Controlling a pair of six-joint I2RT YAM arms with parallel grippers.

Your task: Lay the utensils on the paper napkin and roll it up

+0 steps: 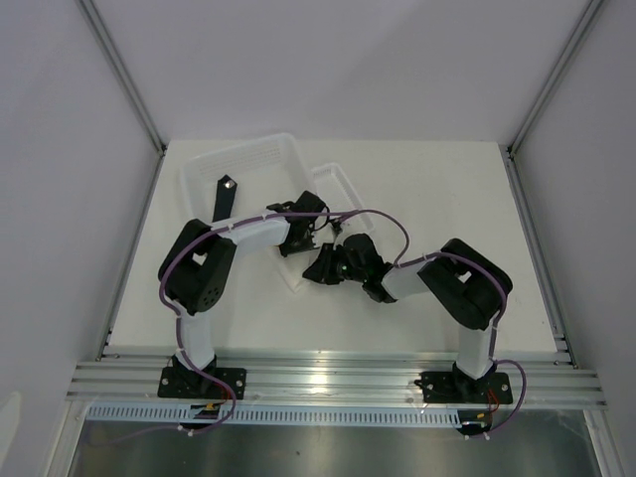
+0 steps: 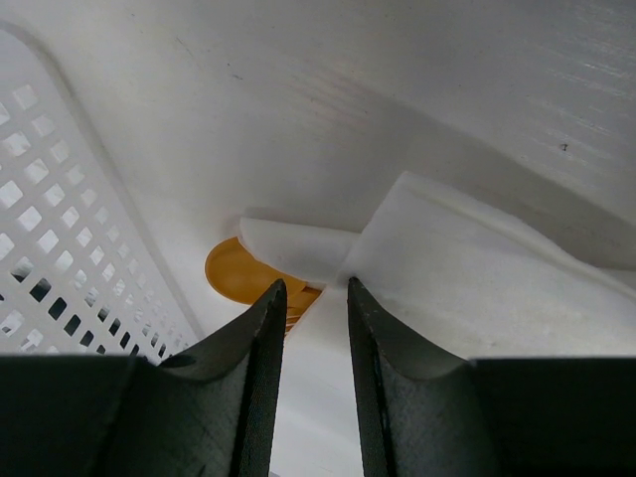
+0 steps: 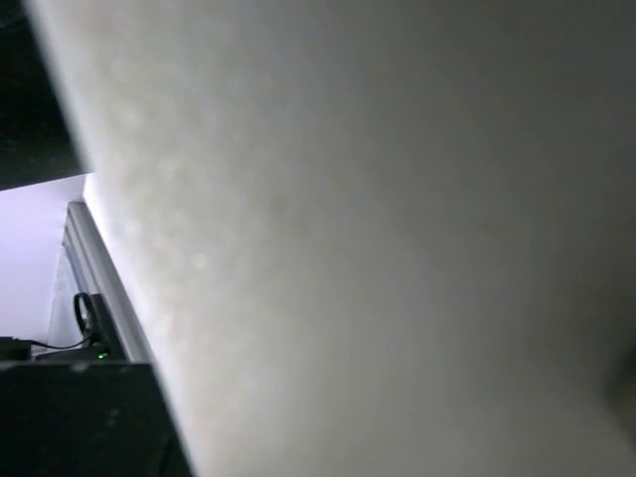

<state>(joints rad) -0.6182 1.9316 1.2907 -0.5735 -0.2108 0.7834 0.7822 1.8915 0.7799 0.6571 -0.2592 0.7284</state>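
1. The left pincer point(image 2: 313, 288) has its jaws a narrow gap apart, tips at the paper napkin's edge. I cannot tell whether it is pinching the sheet.
2. The paper napkin point(image 2: 477, 288) lies white and creased at 4 o'clock from those tips, with one corner folded over.
3. An orange spoon point(image 2: 234, 276) has its round bowl tucked partly under that folded corner, at 10 o'clock from the tips, just beside a perforated tray wall point(image 2: 60, 199).
4. The right pincer point(image 1: 326, 264) sits at 5 o'clock from the left one, near mid-bench point(image 1: 447, 199). Its wrist view is a white blur, so I cannot tell its state.
5. A black bar point(image 1: 226, 195) lies in the large tray point(image 1: 248, 159) at 11 o'clock.
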